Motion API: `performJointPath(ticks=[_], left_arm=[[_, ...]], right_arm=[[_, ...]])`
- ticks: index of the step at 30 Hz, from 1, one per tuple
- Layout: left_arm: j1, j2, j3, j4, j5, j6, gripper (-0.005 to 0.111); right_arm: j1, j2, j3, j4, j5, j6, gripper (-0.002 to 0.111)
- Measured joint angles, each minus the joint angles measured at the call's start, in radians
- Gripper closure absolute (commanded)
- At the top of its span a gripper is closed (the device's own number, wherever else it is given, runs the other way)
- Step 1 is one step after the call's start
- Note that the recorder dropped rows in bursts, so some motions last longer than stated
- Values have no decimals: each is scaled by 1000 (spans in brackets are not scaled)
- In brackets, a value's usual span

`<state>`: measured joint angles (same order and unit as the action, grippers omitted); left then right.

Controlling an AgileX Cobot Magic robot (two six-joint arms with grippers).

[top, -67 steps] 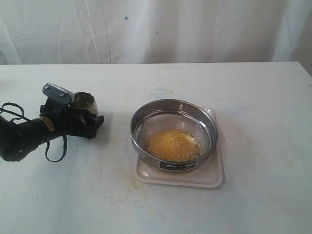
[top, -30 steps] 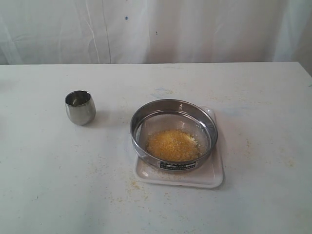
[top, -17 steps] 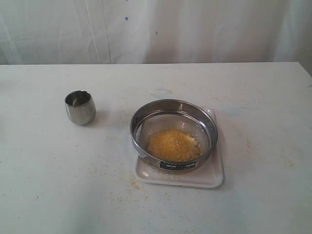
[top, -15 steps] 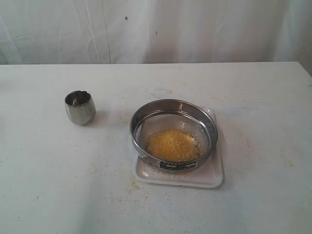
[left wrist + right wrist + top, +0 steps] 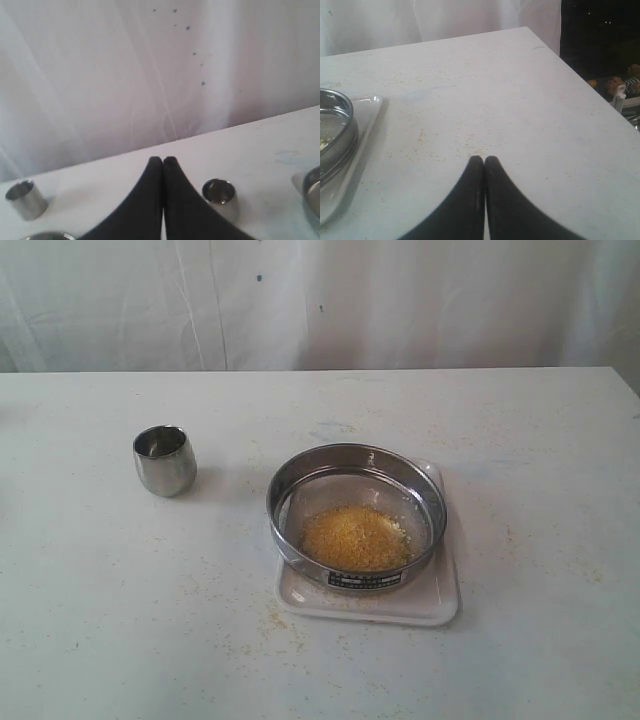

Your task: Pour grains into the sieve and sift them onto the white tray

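The round steel sieve (image 5: 356,512) sits on the white tray (image 5: 440,605) right of the table's middle, its dark label plate facing the front. A golden-yellow heap of grains (image 5: 355,537) lies on its mesh. In the right wrist view the sieve's rim (image 5: 335,130) and the tray's corner (image 5: 367,112) show at one side. Neither arm shows in the exterior view. My left gripper (image 5: 163,160) is shut and empty, held high above the table. My right gripper (image 5: 484,159) is shut and empty, away from the tray.
The small rounded steel cup (image 5: 164,460) stands upright at the left of the table. Another small steel cylinder (image 5: 26,199) shows in the left wrist view. Stray grains (image 5: 437,145) dot the table near the tray. A white curtain hangs behind; the table's right edge (image 5: 580,75) drops off.
The left arm, which was at the small steel cup 2.2 s ago, has let it go and pulled out of the exterior view. The cup stays upright; nothing else moved.
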<state>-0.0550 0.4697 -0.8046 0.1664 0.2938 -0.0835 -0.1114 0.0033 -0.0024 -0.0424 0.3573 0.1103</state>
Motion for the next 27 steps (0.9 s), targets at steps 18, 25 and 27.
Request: performJointPath(ticks=[18, 25, 27], left_arm=[[101, -435, 456, 319, 59, -270, 107], [101, -453, 571, 5, -13, -26, 107], [101, -453, 566, -45, -9, -13, 107]], right_arm=[[0, 0, 0, 0, 0, 0, 108], [0, 0, 0, 0, 0, 0, 108], [0, 0, 0, 0, 0, 0, 108]])
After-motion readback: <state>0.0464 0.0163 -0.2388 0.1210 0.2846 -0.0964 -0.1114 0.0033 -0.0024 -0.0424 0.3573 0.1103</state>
